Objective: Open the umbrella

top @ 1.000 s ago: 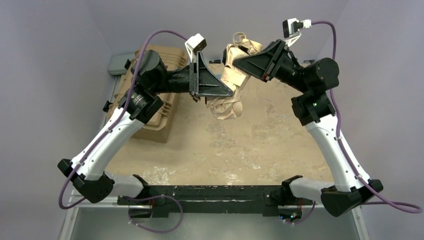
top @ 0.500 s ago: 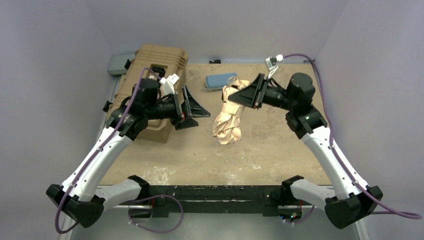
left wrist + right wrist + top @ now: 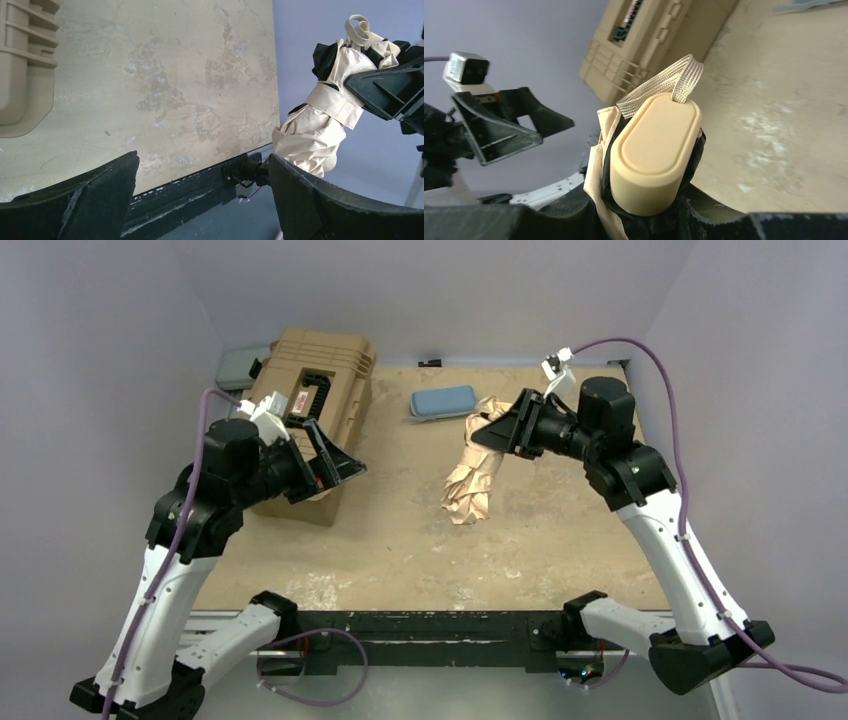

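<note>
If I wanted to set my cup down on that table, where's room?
The near half of the table, between the umbrella and the black base rail, is bare. So is the strip between the tan case and umbrella. The far edge is crowded: case, blue sleeve, right gripper.

The umbrella (image 3: 470, 480) hides its shaft, apparently under cloth.
</note>
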Motion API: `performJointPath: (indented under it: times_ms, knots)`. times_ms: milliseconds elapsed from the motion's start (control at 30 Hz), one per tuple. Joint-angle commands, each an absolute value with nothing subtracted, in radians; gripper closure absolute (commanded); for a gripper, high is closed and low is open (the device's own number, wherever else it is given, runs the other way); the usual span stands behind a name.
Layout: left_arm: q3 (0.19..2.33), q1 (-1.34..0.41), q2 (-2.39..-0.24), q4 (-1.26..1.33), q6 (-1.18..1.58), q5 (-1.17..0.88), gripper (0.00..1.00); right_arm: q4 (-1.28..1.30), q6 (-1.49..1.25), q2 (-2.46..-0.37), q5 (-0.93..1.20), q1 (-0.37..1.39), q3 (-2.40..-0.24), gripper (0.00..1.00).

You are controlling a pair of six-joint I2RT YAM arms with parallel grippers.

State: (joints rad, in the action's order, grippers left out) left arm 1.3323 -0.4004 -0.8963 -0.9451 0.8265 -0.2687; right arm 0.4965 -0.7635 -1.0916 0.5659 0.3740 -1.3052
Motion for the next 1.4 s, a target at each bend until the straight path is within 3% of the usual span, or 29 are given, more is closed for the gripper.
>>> performJointPath:
  times_ms: [0, 167, 267, 467, 667, 1067, 1367]
  knots:
    - [1.377, -0.392, -0.963, -1.005, 0.784, -0.304, 0.03, 0.79, -0.582, -1.103, 0.333, 0.38, -1.432, 1.0]
    - [1.525, -0.398, -1.006, -1.138, 0.704, -0.219, 0.0, 0.888, -0.611, -1.114, 0.228, 0.39, -1.436, 1.0]
    - [1.567, -0.421, -1.039, -1.177, 0.676, -0.263, 0.07, 0.915, -0.634, -1.107, 0.168, 0.396, -1.443, 1.0]
    - [1.72, -0.83, -1.198, -1.18, 0.623, -0.031, 0.09, 0.991, -0.563, -1.147, 0.174, 0.398, -1.489, 1.0]
    - [1.896, -0.973, -1.369, -1.104, 0.552, -0.078, 0.18, 1.043, -0.507, -1.182, 0.167, 0.398, -1.561, 1.0]
    - [2.238, -1.05, -1.665, -1.147, 0.416, -0.147, 0.24, 1.052, -0.476, -1.199, 0.232, 0.399, -1.625, 1.0]
    - [2.335, -1.063, -1.771, -1.16, 0.396, -0.197, 0.28, 1.043, -0.455, -1.213, 0.265, 0.398, -1.644, 1.0]
